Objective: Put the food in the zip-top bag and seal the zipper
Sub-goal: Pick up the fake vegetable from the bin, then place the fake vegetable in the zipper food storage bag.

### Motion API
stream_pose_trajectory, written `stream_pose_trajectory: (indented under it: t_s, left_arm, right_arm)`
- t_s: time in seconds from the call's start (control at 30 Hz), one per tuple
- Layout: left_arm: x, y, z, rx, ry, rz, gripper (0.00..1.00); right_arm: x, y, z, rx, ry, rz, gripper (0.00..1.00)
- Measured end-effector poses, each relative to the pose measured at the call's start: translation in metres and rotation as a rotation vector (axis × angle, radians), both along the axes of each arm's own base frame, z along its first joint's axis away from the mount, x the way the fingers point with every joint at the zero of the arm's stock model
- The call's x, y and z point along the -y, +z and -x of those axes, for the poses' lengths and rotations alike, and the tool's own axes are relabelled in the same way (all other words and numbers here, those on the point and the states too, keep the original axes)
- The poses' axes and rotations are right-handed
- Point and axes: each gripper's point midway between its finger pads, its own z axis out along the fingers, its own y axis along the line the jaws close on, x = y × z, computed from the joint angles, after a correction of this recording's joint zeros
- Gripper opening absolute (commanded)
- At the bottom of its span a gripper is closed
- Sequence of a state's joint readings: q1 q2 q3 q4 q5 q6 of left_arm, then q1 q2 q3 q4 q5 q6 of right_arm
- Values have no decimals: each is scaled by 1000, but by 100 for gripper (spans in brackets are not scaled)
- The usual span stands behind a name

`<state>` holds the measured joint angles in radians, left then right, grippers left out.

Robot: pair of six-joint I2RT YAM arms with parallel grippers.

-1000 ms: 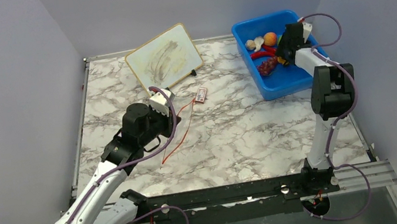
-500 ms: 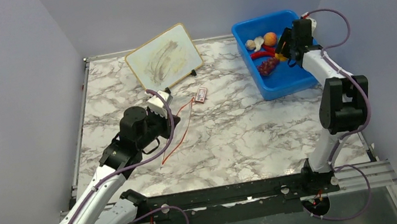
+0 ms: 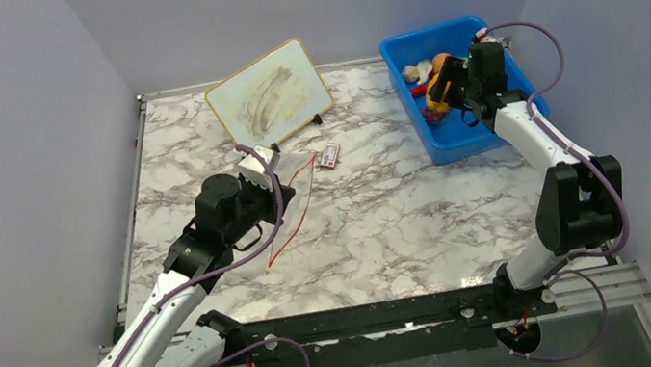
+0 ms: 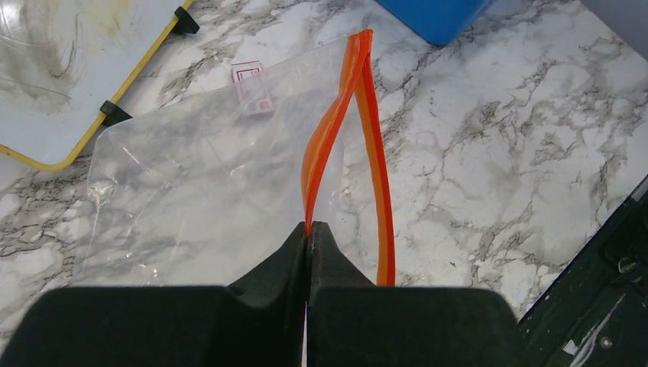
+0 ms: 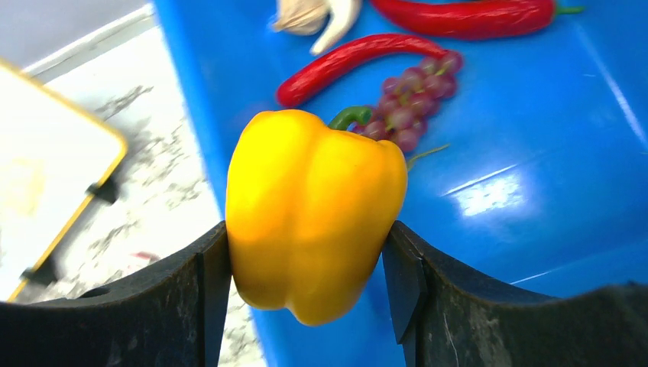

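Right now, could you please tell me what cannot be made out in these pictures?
Top view: the clear crinkly plastic bag is too transparent to trace; only its red-orange zipper strip shows.
Left wrist view: the strip's near end hides behind the shut left gripper.
Print on the small red-and-white card is too small anywhere.
Right wrist view: white toy mushroom cut off by the top edge.

**Left arm** (image 3: 165, 305): is leaning forward and inward from its base, with the forearm sloping low and the wrist pointing toward the far right.
**Left gripper** (image 4: 308, 229): jaws are pressing flat together, pinching one side of the zipper (image 4: 328, 145) around its middle.
**Right arm** (image 3: 528, 129): is stretching far forward, with the elbow bending at the right edge and the forearm angling up-left.
**Right gripper** (image 5: 306, 256): fingers (image 5: 210, 267) are standing partway apart, clamping the pepper (image 5: 313, 206) on both flanks.
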<state>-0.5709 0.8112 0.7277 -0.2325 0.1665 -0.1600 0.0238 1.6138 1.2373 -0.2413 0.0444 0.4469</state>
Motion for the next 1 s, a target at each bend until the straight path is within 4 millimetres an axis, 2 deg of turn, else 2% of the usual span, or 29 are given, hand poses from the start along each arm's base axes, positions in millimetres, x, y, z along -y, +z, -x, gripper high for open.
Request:
stream_pose_trajectory:
  t_s: [0.1,0.37,0.53,0.67,0.77,1.0]
  left_arm:
    - [1,3,-1,-3,12,25,0]
    - [7,-4,-13,-67,56,47,0]
    - [11,-3,-30,-87,103,39,0]
    - [16,-8,-44,-112,133,36,0]
    - [21,-15,-50,-145,142,39,0]
    - [28,-27,-55,-204,157,61,0]
  right_arm:
    - [-19,14,14,22,59,-9,41]
    - [-37,61,56,114,177,-40,41]
    - [-68,86,94,180,345,-121,41]
    - [-106,91,133,191,518,-224,41]
    - [-133,91,153,179,618,-292,41]
    - [-226,88,213,105,896,-425,41]
